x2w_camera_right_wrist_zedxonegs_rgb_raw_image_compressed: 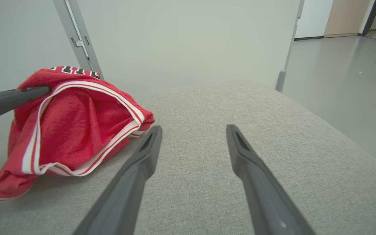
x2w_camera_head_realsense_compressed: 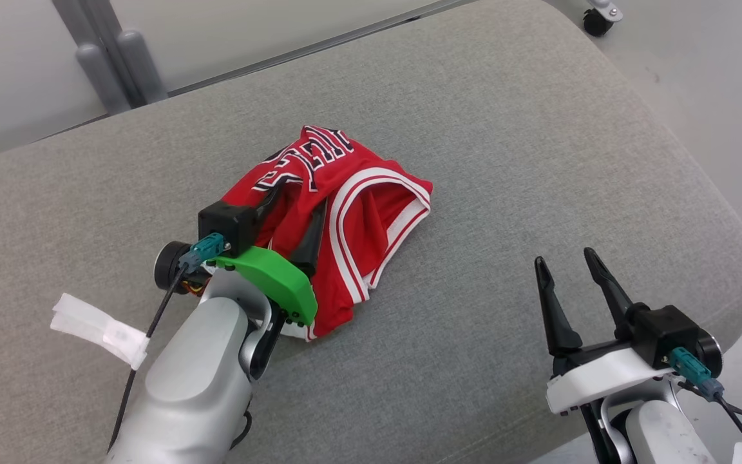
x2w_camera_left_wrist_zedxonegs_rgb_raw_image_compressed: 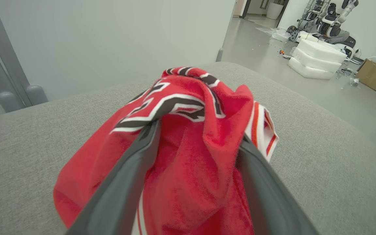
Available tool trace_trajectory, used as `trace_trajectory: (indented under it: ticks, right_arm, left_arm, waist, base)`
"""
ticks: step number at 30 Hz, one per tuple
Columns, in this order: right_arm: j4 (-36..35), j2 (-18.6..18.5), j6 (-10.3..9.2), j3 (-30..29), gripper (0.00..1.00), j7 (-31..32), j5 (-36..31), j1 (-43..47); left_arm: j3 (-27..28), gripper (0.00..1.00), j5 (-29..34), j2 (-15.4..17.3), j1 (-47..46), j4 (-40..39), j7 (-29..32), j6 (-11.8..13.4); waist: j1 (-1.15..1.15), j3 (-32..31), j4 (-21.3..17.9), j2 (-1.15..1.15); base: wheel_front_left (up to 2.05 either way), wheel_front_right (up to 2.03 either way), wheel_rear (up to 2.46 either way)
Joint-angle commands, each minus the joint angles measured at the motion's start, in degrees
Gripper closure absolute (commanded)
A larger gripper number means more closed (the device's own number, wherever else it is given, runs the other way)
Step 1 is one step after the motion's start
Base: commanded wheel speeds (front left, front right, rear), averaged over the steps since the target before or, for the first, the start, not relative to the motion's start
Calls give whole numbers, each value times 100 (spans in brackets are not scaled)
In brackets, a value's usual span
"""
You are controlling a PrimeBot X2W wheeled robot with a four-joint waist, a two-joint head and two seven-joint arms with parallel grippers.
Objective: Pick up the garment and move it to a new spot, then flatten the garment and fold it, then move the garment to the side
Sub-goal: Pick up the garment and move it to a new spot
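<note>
Grey cushion (x2w_camera_head_realsense_compressed: 474, 129) carries the red jersey (x2w_camera_head_realsense_compressed: 358, 212) bunched mid-surface; your left gripper (x2w_camera_head_realsense_compressed: 300, 198) straddles it, jaws wide (cloth between them); the right gripper (x2w_camera_head_realsense_compressed: 565, 258), also wide, sits well right.

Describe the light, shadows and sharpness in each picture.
Head view: soft, even light, sharp, only a faint shadow beside the red jersey. Left wrist view: the left end effector's fingers look blurred close to the lens. Right wrist view: a soft shadow under the jersey on the grey cushion.
</note>
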Motion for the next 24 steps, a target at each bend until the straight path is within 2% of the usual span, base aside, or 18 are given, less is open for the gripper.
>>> trace_trajectory:
  ticks: [1, 3, 6, 11, 14, 24]
  right_arm:
    - [-19, -20, -7, -69, 0, -18, -45, 86]
    - [-23, -16, -7, -147, 0, -18, -80, 129]
    - [-53, -17, -7, -295, 0, -18, -148, 155]
    - [-56, -20, -7, -384, 0, -18, -232, 217]
    - [-27, -19, -8, -448, 0, -18, -260, 277]
    - [-17, -18, -8, -709, 0, -18, -255, 502]
  left_arm:
    - [76, 0, -60, -19, 39, -89, -133, -19]
    - [247, 0, -85, -16, 202, -316, -219, 9]
    - [720, 0, 6, -11, 576, -1139, -233, 32]
    - [1450, 0, 441, 19, 1608, -2363, -230, -14]
    - [1958, 0, 720, 12, 2230, -2772, -231, 14]
    - [2997, 0, 1340, -59, 3405, -3175, -232, -77]
  waist:
    - [0, -130, 320, 0]
    - [0, -212, 532, 0]
    - [0, -319, 866, 0]
    - [0, -511, 1303, 0]
    - [0, -623, 1522, 0]
    - [0, -885, 1942, 0]
  base:
    - [0, 0, 0]
    - [0, 0, 0]
    - [0, 0, 0]
    - [0, 0, 0]
    - [0, 0, 0]
    - [0, 0, 0]
